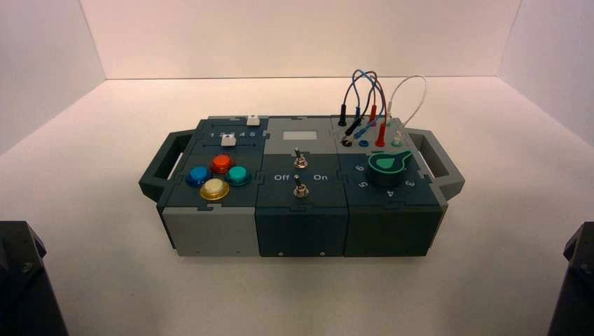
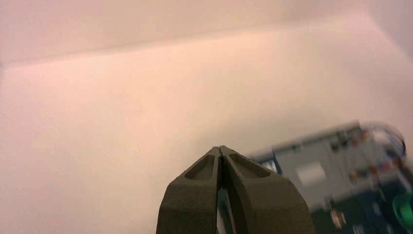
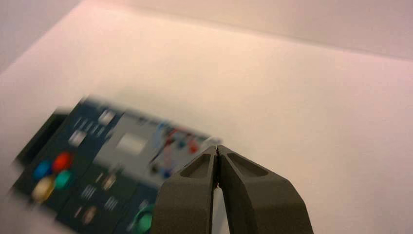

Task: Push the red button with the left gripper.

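The red button (image 1: 222,162) sits on the left block of the box (image 1: 210,234), at the back of a cluster with a blue button (image 1: 199,174), a teal button (image 1: 237,174) and a yellow button (image 1: 214,188). It also shows in the right wrist view (image 3: 62,161). My left gripper (image 2: 221,148) is shut and empty, far from the box, with its arm out of sight in the high view. My right gripper (image 3: 216,147) is shut and empty, its arm out of sight there too.
The box also bears two white sliders (image 1: 227,140), two toggle switches (image 1: 300,187) marked Off and On, a green knob (image 1: 387,166) and plugged wires (image 1: 371,98). Dark handles (image 1: 157,168) stick out at both ends. White walls surround the white table.
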Motion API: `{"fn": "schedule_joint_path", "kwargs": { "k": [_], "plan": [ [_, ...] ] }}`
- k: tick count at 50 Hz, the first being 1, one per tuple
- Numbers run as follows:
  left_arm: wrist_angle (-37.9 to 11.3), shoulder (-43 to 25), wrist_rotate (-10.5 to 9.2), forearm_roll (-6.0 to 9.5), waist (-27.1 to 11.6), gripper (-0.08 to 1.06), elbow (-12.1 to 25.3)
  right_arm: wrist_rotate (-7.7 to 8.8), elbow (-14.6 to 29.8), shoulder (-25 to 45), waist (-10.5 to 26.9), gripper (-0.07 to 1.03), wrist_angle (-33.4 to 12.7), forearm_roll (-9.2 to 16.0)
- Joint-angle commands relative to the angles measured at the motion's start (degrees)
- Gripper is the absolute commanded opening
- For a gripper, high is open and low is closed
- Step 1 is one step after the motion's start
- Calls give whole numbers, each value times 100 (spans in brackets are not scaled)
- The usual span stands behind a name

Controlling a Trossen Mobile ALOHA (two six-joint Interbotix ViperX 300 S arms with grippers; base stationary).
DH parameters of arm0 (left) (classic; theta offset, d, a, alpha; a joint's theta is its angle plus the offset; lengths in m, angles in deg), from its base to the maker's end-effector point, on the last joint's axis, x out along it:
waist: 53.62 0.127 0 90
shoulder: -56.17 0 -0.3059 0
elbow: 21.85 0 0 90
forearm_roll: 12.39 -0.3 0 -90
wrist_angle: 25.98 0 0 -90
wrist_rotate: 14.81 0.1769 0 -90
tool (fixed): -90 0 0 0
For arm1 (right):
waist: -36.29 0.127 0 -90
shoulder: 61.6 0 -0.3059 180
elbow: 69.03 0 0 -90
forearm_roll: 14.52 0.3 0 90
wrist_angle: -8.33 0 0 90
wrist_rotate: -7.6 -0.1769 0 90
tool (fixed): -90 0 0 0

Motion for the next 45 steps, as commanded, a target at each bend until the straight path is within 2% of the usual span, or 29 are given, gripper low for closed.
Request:
{"fn": "schedule_joint_path", "kwargs": {
  "k": [1,7,13,15,25,26,28,29,34,45],
  "plan": [
    [-756,-360,53,-9,-290,-3,211,-18,211,413,826,-2,-53,62],
    [-1055,-475,53,-9,-431,-3,220,-18,290,668,1327,-2,-114,97],
    [-1301,-545,35,44,-606,-3,246,-9,378,853,1661,-2,-114,97],
    [-1441,-580,26,70,-817,-3,255,0,457,993,1872,-2,-114,97],
    [-1644,-861,-88,114,-1450,-3,316,26,659,1477,2250,-2,-167,105],
    [-1644,-1002,-132,123,-1652,-3,316,53,721,1626,2382,-2,-176,105],
    [-1644,-1002,-132,123,-1652,-3,316,53,721,1626,2382,-2,-176,105],
    [-1661,-1178,-176,132,-1854,-3,325,53,782,1811,2487,-2,-176,97],
    [-1723,-1503,-237,141,-2092,-3,360,88,844,2030,2496,-2,-185,97],
    [-1696,-2364,-255,158,-2566,-3,466,114,844,2250,2514,-2,-185,88]
  ]
}}
